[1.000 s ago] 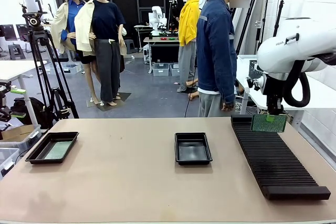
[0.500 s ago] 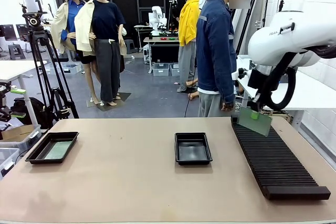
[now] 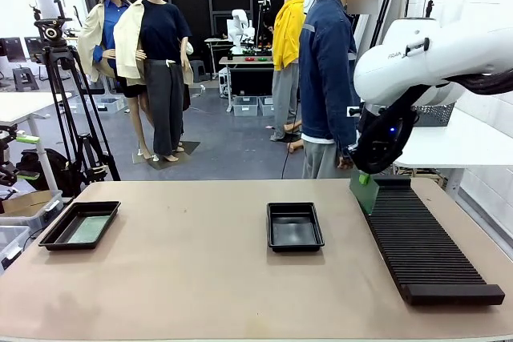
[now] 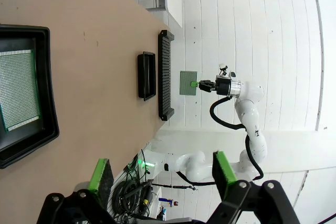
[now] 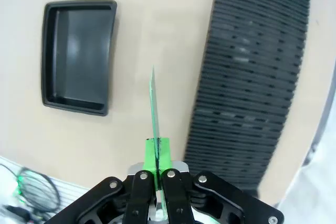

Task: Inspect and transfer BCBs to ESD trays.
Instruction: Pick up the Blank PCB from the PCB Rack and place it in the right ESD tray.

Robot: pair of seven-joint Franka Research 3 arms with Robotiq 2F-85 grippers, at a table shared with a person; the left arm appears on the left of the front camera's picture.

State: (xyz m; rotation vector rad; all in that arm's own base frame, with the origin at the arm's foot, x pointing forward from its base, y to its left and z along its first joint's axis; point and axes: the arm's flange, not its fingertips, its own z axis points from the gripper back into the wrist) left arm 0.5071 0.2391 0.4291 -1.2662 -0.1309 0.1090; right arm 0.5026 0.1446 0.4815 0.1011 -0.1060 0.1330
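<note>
The right gripper [image 5: 156, 153] held a thin green rectangular circuit board [image 4: 188, 83] near the black ribbed rack [image 5: 252, 77]; the left gripper [image 4: 161, 174] stood open.

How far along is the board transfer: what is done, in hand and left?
Done: the first BCB lies in the left ESD tray. In hand: the right gripper is shut on a second BCB, above the table between the rack and the middle ESD tray. Left: that tray is empty, so this board has yet to go in. The left gripper is open.
</note>
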